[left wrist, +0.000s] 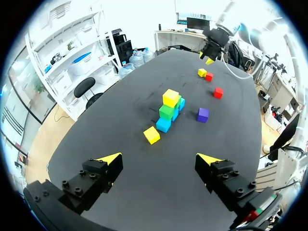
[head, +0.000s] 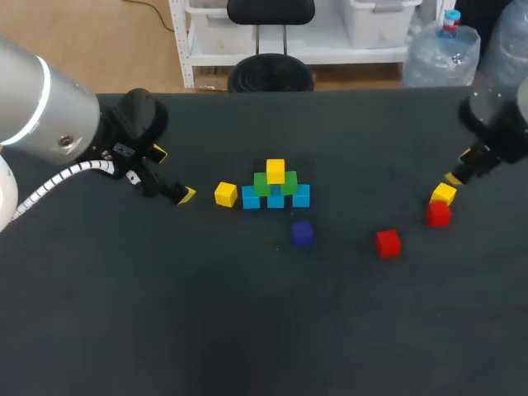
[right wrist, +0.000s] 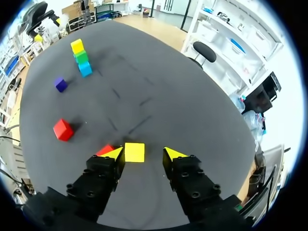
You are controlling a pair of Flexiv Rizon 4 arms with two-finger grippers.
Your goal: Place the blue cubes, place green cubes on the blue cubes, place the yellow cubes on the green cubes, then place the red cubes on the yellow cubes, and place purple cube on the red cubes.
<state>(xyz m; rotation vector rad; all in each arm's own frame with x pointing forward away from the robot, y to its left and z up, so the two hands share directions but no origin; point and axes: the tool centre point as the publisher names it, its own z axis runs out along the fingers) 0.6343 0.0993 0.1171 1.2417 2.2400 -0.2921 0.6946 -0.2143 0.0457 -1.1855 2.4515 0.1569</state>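
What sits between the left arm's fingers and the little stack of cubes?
One loose yellow cube, close beside the stack. The head view shows it plainly; the left wrist view does too.

Left gripper [left wrist: 159, 159]: fingers spread, with bare table [left wrist: 144, 192] between and directly ahead of them. The first obstacle ahead is a loose yellow cube [left wrist: 151, 134], and the cube stack [left wrist: 169, 108] is just beyond it. A purple cube [left wrist: 202, 114] stands beside the stack, with a passable lane between them.

Right gripper [right wrist: 142, 153]: fingers spread, with a near yellow cube [right wrist: 134, 152] between them, close to one finger. A red cube [right wrist: 105, 150] crowds that finger's outer side. A second red cube [right wrist: 63, 129] lies further ahead, well apart.
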